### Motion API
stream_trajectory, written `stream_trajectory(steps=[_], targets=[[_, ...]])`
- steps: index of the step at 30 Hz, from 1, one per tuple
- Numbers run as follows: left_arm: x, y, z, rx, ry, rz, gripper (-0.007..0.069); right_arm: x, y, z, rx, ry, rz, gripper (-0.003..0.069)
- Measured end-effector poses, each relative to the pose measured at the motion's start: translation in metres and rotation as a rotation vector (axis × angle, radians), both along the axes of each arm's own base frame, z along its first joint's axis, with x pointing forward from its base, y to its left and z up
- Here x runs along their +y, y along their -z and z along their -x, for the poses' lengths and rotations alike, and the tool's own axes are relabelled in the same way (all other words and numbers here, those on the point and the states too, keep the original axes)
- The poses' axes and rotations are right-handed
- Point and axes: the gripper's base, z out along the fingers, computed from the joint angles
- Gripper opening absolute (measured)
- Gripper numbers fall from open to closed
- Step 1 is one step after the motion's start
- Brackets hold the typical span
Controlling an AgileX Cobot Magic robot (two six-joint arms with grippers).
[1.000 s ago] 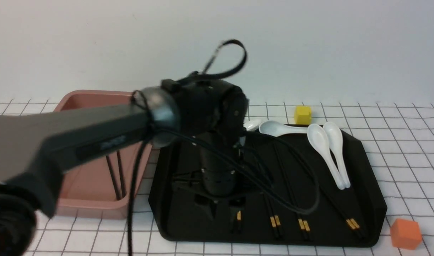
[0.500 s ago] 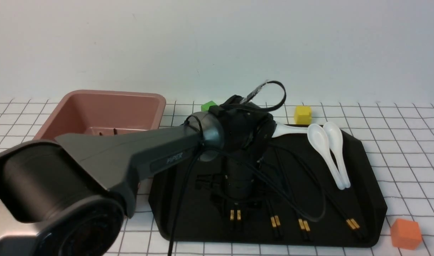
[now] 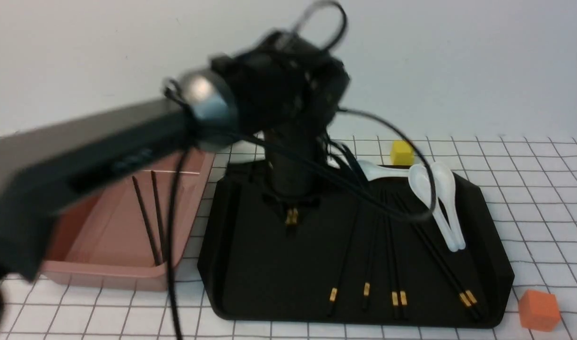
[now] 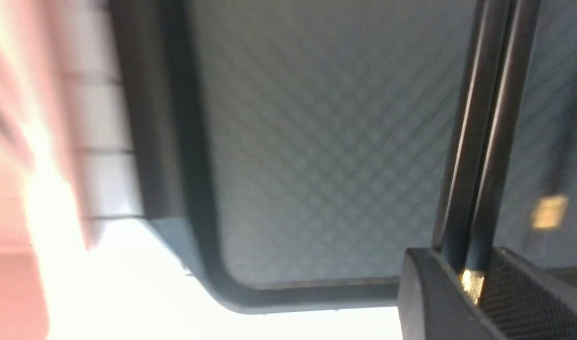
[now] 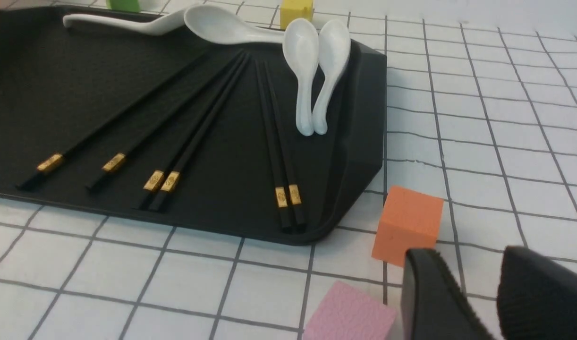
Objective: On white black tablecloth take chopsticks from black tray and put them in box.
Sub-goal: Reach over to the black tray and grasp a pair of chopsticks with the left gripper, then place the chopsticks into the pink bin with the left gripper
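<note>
black chopsticks (image 4: 479, 141) are hanging pinched in the left gripper (image 3: 291, 204), seemingly clear above the black tray (image 3: 250, 274); the box (image 3: 104, 276) is sitting just beside its rim, mostly open. the right gripper (image 5: 477, 302) is holding its jaws slightly parted, empty.

i record one plain matte grey-white wall (image 3: 482, 61) spanning the whole front view behind the work area. its surface is smooth and uniform, shading slightly darker toward the upper left. lighting is soft, diffuse and even; part of the left wrist view is burnt out to white.
</note>
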Motion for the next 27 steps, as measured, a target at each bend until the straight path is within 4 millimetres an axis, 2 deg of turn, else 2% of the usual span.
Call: stream_trajectory(steps=[2,4,5,8,12,15,20,22,24,27], targets=[[0.026,-0.026,0.005,-0.035,-0.023,0.031,0.0127,0.000,0.000,0.000,0.000,0.000,0.000,0.0239],[0.055,-0.033,0.005,-0.025,-0.059,0.032,0.0127,0.000,0.000,0.000,0.000,0.000,0.000,0.0239],[0.062,-0.030,0.005,-0.014,-0.069,0.027,0.0127,0.000,0.000,0.000,0.000,0.000,0.000,0.0239],[0.110,0.006,-0.003,0.102,-0.159,-0.048,0.0127,0.000,0.000,0.000,0.000,0.000,0.000,0.0239],[0.144,0.046,-0.012,0.129,-0.231,-0.057,0.0127,0.000,0.000,0.000,0.000,0.000,0.000,0.0239],[0.160,0.065,-0.019,0.102,-0.267,-0.032,0.0127,0.000,0.000,0.000,0.000,0.000,0.001,0.0239],[0.171,0.084,-0.033,0.070,-0.294,-0.018,0.0148,0.000,0.000,0.000,0.000,0.000,0.001,0.0239],[0.172,0.091,-0.037,0.064,-0.292,-0.021,0.0179,0.000,0.000,0.000,0.000,0.000,0.001,0.0239],[0.172,0.099,-0.041,0.068,-0.290,-0.024,0.0257,0.000,0.000,0.000,0.000,0.000,0.001,0.0239],[0.172,0.097,-0.039,0.077,-0.290,-0.029,0.0310,0.000,0.000,0.000,0.000,0.000,0.001,0.0239]])
